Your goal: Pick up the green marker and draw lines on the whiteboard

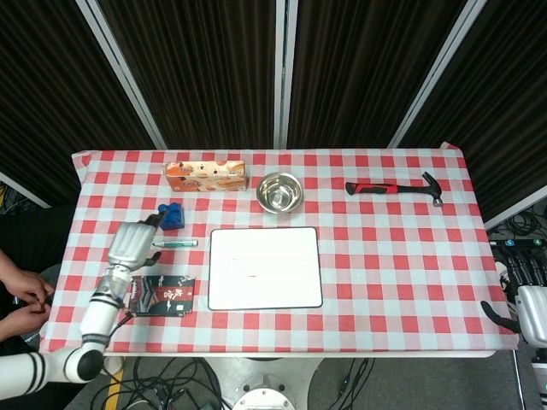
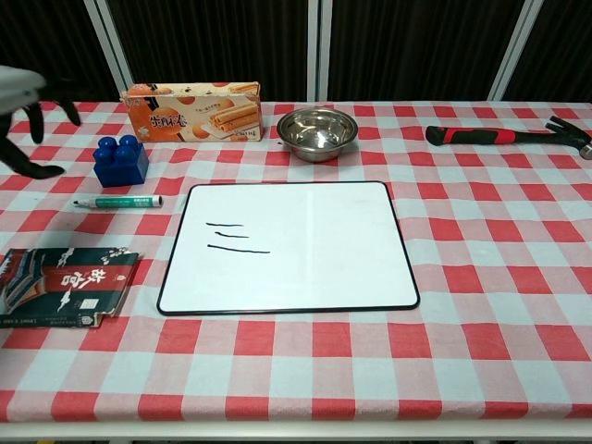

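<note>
I see the green marker (image 2: 117, 201) lying flat on the checked tablecloth (image 2: 481, 305), just left of the whiteboard (image 2: 305, 268) and in front of the blue block (image 2: 120, 162), with my left hand (image 1: 131, 245) off it to the left, fingers apart and holding nothing. The whiteboard carries three short dark lines (image 2: 233, 237) near its left side. My right hand (image 1: 528, 306) sits at the table's far right edge, and its fingers are open.
</note>
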Tool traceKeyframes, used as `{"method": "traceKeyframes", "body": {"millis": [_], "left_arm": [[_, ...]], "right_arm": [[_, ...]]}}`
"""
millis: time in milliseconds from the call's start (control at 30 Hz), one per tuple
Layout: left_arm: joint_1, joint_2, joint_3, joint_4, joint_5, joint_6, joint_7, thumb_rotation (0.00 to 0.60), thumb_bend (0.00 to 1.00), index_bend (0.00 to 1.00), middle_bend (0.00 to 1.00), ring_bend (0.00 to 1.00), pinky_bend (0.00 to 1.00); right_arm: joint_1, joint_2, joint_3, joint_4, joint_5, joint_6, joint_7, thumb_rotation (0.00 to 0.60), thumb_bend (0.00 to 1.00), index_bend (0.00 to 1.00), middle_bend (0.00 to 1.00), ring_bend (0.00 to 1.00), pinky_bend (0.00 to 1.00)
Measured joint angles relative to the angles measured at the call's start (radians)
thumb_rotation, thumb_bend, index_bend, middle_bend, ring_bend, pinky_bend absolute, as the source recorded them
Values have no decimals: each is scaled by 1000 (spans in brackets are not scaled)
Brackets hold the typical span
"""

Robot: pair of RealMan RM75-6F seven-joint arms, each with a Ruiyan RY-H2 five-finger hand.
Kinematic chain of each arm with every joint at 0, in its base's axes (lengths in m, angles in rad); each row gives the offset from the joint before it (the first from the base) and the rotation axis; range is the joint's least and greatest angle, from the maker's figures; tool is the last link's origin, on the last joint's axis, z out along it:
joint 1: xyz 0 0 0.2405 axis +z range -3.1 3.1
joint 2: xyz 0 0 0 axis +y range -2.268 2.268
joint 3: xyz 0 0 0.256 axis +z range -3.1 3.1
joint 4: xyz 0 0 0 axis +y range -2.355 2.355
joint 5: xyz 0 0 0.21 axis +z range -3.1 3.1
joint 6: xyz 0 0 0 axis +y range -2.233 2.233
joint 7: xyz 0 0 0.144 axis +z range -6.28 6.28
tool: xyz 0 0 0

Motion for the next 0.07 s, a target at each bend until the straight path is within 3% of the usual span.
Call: {"method": "traceKeyframes", "body": {"millis": [67], "left_arm": [[76, 54, 18, -8, 74, 67, -129, 600, 172, 108, 209, 121, 179]], "right_arm": [[0, -1, -3, 6, -20, 9, 24, 600, 146, 0, 66, 0, 0]]}}
